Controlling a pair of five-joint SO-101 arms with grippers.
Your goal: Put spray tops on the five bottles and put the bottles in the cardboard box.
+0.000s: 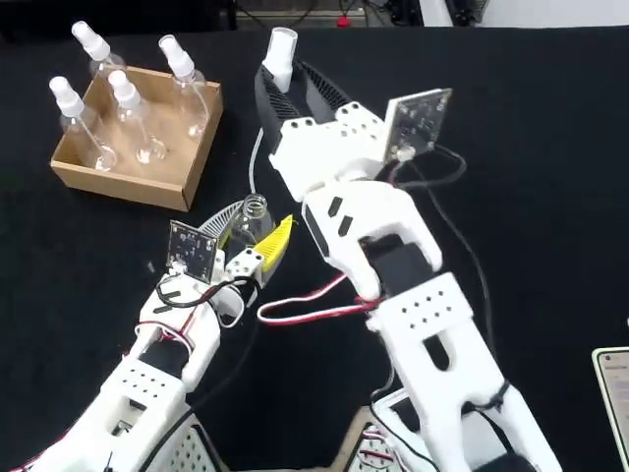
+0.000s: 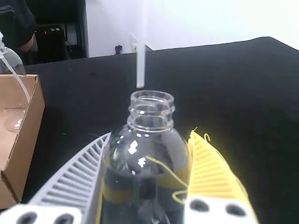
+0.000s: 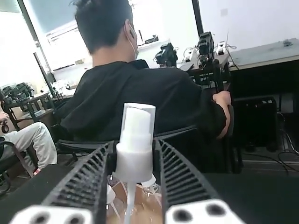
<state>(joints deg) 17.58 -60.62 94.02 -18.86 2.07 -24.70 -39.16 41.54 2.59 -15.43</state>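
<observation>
- Closest to the lens on my left wrist feed is the open bottle (image 2: 149, 154), clear, upright and with no spray top on its threaded neck.
- My left hand (image 2: 150, 137) is clamped on that bottle, the grey finger on one side and the yellow finger on the other, both pressed against the glass.
- From the high camera I see the same bottle (image 1: 254, 218) in the left hand (image 1: 253, 228), near the middle of the desk (image 1: 550, 147) and just beside the box's near corner.
- My right hand (image 1: 283, 69) is farther back and grips a white spray top (image 1: 281, 47) between its two black ribbed fingers, nozzle end up.
- On the right wrist feed, the spray top (image 3: 136, 140) sits pinched in the right hand (image 3: 134, 145), and its thin dip tube (image 3: 129, 200) hangs straight down.
- That tube (image 2: 140, 60) shows above the open bottle's mouth on the left feed, not inside it.
- A cardboard box (image 1: 128, 182) sits at the far left of the desk with four topped bottles (image 1: 133, 118) standing inside it.
- Black cloth covers the whole desk, and a red and white cable (image 1: 305, 305) loops across it between the arms.
- Behind the desk the room has a plain white wall (image 2: 210, 18), and a far worktop (image 3: 261, 51) carries dark equipment.
</observation>
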